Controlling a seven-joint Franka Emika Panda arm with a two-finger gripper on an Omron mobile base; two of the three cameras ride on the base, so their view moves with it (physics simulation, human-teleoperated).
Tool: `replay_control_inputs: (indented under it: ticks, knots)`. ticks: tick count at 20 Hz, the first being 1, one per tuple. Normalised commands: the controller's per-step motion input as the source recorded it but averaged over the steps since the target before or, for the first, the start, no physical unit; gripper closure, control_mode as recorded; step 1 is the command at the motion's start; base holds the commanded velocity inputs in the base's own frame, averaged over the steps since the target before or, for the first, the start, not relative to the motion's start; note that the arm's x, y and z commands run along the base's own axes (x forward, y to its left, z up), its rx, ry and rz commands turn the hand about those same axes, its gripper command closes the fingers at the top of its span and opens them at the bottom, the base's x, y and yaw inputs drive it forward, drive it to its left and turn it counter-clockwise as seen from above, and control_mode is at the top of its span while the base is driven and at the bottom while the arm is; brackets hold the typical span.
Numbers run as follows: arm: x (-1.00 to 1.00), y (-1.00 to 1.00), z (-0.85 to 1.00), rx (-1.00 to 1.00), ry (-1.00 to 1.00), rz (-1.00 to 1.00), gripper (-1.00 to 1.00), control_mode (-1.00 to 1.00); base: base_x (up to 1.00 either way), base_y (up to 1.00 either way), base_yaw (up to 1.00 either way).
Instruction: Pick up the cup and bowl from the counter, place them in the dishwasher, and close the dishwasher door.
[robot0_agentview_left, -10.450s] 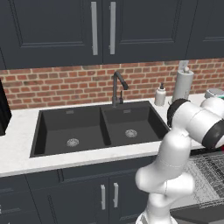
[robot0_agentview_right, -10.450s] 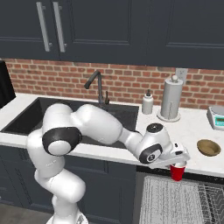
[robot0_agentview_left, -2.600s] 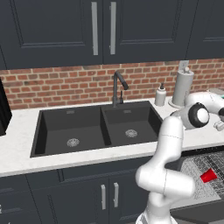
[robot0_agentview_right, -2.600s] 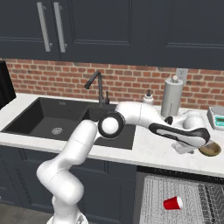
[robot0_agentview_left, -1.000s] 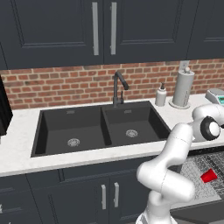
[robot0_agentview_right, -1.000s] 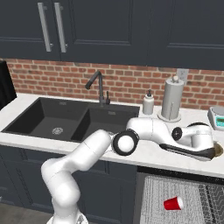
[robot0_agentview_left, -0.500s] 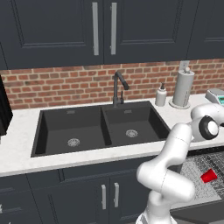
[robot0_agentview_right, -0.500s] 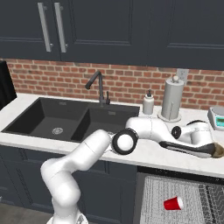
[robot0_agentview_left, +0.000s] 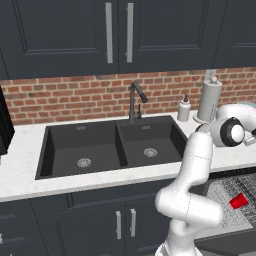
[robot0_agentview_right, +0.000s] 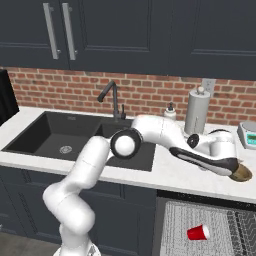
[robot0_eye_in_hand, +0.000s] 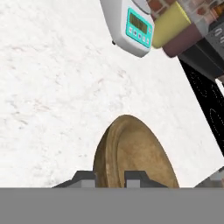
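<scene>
The gripper (robot0_eye_in_hand: 109, 177) has closed in from a wider spread a second ago and now pinches the near rim of the bowl (robot0_eye_in_hand: 133, 153), one dark finger tip on each side of the tan wall, as the hand view shows. A second back the hand was already down at the bowl, and the arm has clearly shifted since. In the right base view the bowl (robot0_agentview_right: 241, 173) sits at the far right of the counter (robot0_agentview_right: 170, 180), just past the dark end of the wrist, and whether it has left the stone cannot be told. The counter (robot0_eye_in_hand: 52, 87) beneath it is bare white stone, with a small white scale (robot0_eye_in_hand: 131, 24) with a teal screen lying further off, toward the brick wall. The paper-towel roll (robot0_agentview_right: 197, 112) and the soap bottle (robot0_agentview_right: 171, 111) stand behind the stretched arm, well clear of the hand. Below the counter edge the dishwasher (robot0_agentview_right: 205, 230) stands open, and the cup (robot0_agentview_right: 198, 232) already lies on its side on the grey wire rack; the left base view shows the same cup (robot0_agentview_left: 238, 201) at the lower right. So the first item looks done, and the fresh grip suggests the bowl is about to be lifted and carried down to the rack, with the door to close after that.
</scene>
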Motion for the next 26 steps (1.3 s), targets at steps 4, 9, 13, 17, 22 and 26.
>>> replay_control_inputs:
  ticks: [4,9,13,17,22,26]
  knots:
    - [-1.0,0.96,0.16,0.04,0.07,0.0,1.0,-1.0,0.0,0.0,0.0]
    - [-1.0,0.83,0.0,0.06,0.07,0.0,1.0,-1.0,0.0,0.0,0.0]
    - [-1.0,0.71,0.0,0.07,0.08,-0.03,1.0,-1.0,0.0,0.0,0.0]
    - [-1.0,0.24,-0.03,0.09,0.17,-0.03,1.0,-1.0,0.0,0.0,0.0]
    - [-0.25,-0.03,-0.62,0.1,0.27,0.0,1.0,-1.0,0.0,0.0,0.0]
    - [0.4,0.0,-0.7,0.11,0.15,0.03,1.0,-1.0,0.0,0.0,0.0]
